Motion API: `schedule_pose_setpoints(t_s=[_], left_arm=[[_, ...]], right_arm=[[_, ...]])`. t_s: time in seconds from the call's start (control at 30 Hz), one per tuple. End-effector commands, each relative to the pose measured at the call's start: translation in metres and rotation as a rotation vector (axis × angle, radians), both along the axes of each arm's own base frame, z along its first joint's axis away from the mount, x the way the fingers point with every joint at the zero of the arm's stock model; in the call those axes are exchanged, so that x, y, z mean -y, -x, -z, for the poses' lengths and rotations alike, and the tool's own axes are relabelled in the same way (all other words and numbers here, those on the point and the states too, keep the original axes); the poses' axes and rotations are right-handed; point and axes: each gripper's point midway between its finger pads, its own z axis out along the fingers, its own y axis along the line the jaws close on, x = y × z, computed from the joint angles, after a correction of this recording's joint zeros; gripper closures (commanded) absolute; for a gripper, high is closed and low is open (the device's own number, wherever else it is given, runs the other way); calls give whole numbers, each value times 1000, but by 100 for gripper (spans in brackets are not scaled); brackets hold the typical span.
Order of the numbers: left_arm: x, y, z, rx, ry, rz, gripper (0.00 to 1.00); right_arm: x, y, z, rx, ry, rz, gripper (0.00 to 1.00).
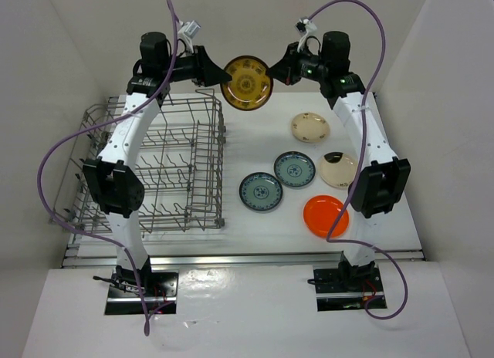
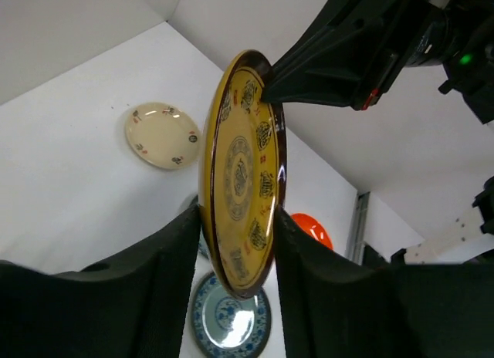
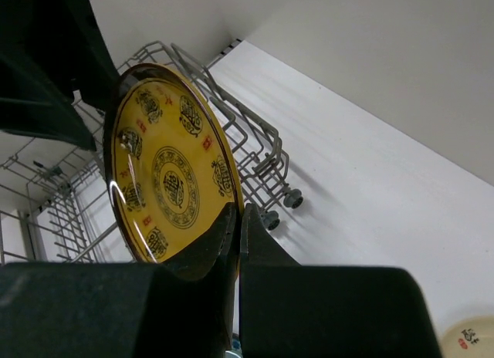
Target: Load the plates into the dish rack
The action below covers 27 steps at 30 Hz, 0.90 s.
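Note:
The brown-yellow patterned plate (image 1: 245,82) hangs on edge in the air at the back, just right of the dish rack (image 1: 154,165). My right gripper (image 1: 274,72) is shut on its right rim, the fingertips pinching the edge (image 3: 239,211). My left gripper (image 1: 218,79) reaches in from the left. In the left wrist view its fingers (image 2: 189,242) are still open around the plate's edge, closing. On the table lie two cream plates (image 1: 310,127) (image 1: 338,170), two blue-green plates (image 1: 294,169) (image 1: 261,192) and an orange plate (image 1: 325,216).
The grey wire rack's tines (image 3: 255,142) stand directly below and left of the held plate. White walls enclose the table at the back and on both sides. Purple cables loop over both arms.

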Motion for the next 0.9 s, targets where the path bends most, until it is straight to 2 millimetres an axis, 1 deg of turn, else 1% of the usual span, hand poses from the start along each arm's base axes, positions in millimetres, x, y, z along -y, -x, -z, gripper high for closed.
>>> schedule_pose_setpoints(t_s=[0.0, 0.03, 0.07, 0.17, 0.2, 0.23, 0.27, 0.33, 0.37, 0.4, 0.43, 0.47, 0.5, 0.53, 0.57, 0.6, 0.63, 0.67, 0.7, 0.73, 0.77, 0.8, 0.83, 0.87], left_arm=[[-2, 2, 0, 17, -2, 9, 64], [-3, 5, -2, 22, -7, 10, 67], [-4, 4, -2, 22, -8, 1, 69], [-4, 5, 6, -6, -18, 2, 70], [-4, 5, 8, -7, -24, 3, 74], [-5, 5, 10, -20, -27, -6, 82], [-6, 3, 13, -20, -36, -15, 86], [-5, -2, 16, -17, -53, -53, 100], [-6, -4, 16, -17, -55, -65, 100], [-7, -3, 11, -6, -55, -74, 100], [-9, -6, 12, -6, -59, -95, 100], [-12, -5, -1, 25, -56, -122, 100], [-15, -9, 0, 26, -62, -152, 100], [-21, -14, -9, 53, -65, -212, 100], [-24, -15, -17, 62, -58, -244, 100], [-34, -18, -30, 89, -54, -283, 100], [-51, -23, -43, 109, -47, -350, 100], [-61, -23, -59, 134, -42, -385, 100], [-74, -22, -72, 143, -31, -424, 100], [-101, -30, -78, 148, -35, -498, 100], [-117, -19, -98, 155, -17, -548, 100], [-135, -16, -105, 159, -20, -604, 100], [-172, -19, -108, 143, -20, -727, 100], [-190, -14, -108, 132, -28, -800, 100]], right_arm=[[-2, 24, -55, 155, -35, -38, 100], [-2, 24, -55, 155, -35, -38, 100], [-2, 26, -61, 173, -39, -38, 100], [-3, 28, -63, 175, -47, -50, 100], [-8, 32, -63, 174, -48, -68, 100], [-8, 31, -65, 185, -50, -69, 100], [-8, 31, -65, 185, -50, -69, 100], [-7, 30, -65, 185, -49, -56, 100], [-7, 30, -65, 185, -49, -56, 98], [-6, 28, -65, 185, -49, -47, 92], [-6, 28, -67, 194, -51, -47, 81], [-7, 25, -57, 181, -48, -47, 43], [-6, 21, -52, 178, -46, -32, 21], [-3, 19, -53, 176, -54, -5, 12], [-1, 18, -50, 174, -53, 13, 0], [0, 16, -50, 174, -52, 29, 0], [4, 10, -50, 175, -49, 67, 0], [7, 7, -50, 166, -55, 97, 0], [16, 1, -48, 151, -55, 140, 0], [25, -6, -53, 155, -60, 212, 0], [43, -11, -60, 147, -80, 277, 0], [53, -16, -49, 116, -78, 324, 0], [68, -23, -47, 114, -83, 399, 0], [84, -28, -44, 107, -88, 455, 0]])
